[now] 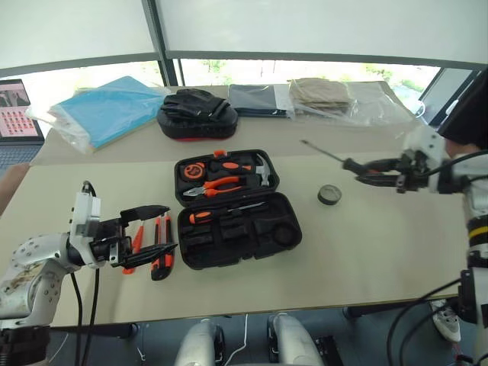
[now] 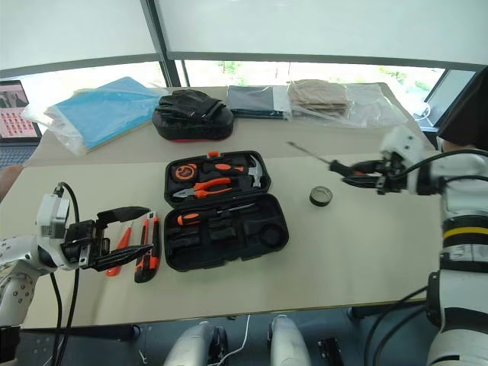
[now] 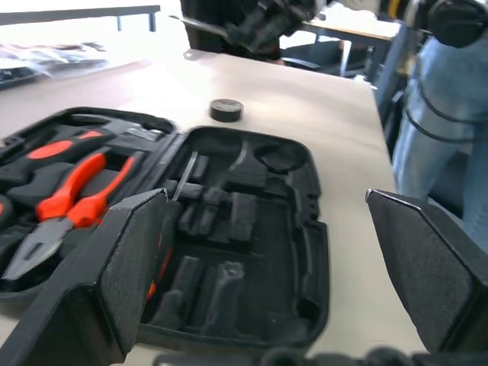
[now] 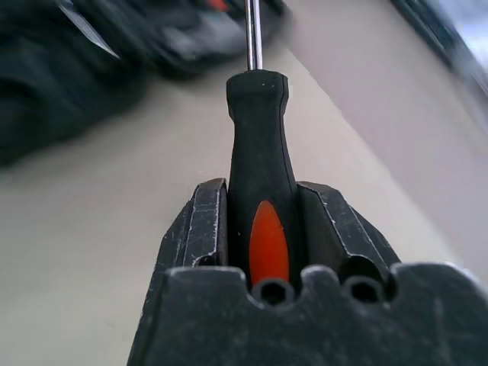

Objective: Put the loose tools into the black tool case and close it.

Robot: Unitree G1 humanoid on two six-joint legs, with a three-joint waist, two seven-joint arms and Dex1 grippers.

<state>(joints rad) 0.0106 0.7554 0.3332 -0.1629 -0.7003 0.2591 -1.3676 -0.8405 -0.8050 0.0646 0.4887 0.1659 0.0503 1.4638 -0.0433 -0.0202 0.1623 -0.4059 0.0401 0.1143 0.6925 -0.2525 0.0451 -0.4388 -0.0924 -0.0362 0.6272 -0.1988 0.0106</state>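
Note:
The black tool case (image 1: 284, 206) lies open at the table's middle, with one screwdriver (image 1: 227, 212) lying in the half nearer me. My right gripper (image 1: 379, 167) hangs above the table to the right of the case, shut on a black-and-orange screwdriver (image 1: 355, 164) whose shaft points toward the case. In the right wrist view the fingers (image 4: 207, 221) clamp the handle (image 4: 258, 145). A small dark tape roll (image 1: 329, 194) lies below that hand. My left gripper (image 1: 166, 227) stands open just left of the case, over the utility knife (image 1: 162, 258) and the orange tester pen (image 1: 131, 255).
Pliers (image 1: 217, 185), a hammer (image 1: 259, 169) and a tape measure (image 1: 189, 169) sit in the case's far half. A black padded mitt (image 1: 197, 113), a blue folder in plastic (image 1: 103, 110) and folded cloths (image 1: 320, 95) line the far side. A person's jeans (image 3: 442, 114) show beyond the table.

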